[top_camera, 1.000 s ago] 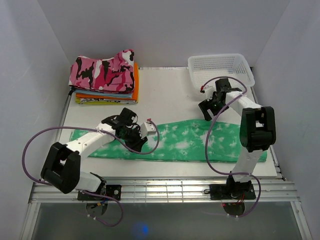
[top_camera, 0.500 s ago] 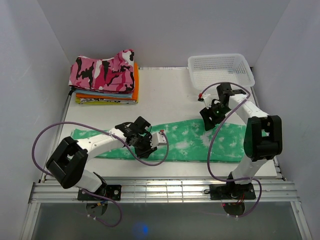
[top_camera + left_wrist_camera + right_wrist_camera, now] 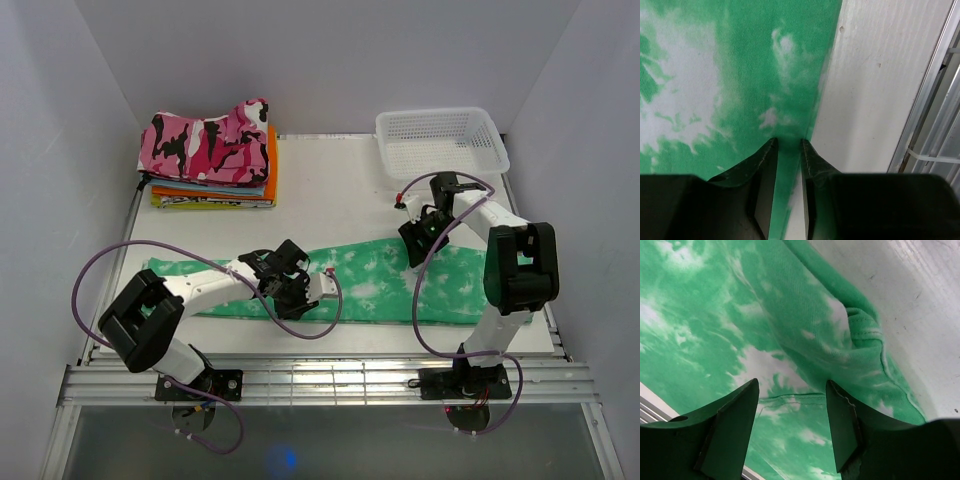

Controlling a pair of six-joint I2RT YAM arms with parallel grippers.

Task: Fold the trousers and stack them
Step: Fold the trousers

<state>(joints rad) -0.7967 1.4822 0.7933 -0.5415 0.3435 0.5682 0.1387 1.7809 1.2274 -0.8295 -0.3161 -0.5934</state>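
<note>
Trousers (image 3: 380, 280) are found spread lengthwise across the near half of the table (image 3: 330, 190), running from the left side almost to the right edge, with bare white surface left along the near side.

Left gripper (image 3: 788, 145) is placed low on the near hem of the trousers, about midway along the garment. Its jaws are seen drawn close with only a narrow slot between them, and the hem line runs into that slot. Whether the cloth is actually pinched cannot be told. A metal rail (image 3: 935, 115) is noted beyond the bare table strip in the wrist view.

Right gripper (image 3: 792, 384) is positioned over the far edge of the trousers, toward the right end. Its jaws are held well apart, with green cloth visible between them and nothing clamped. Just ahead of the fingers the cloth is bunched against the bare table.

A white basket (image 3: 440, 135) is recorded at the far right corner, and a stack of folded clothes (image 3: 215, 185) topped by a camouflage garment (image 3: 205, 140) at the far left.
</note>
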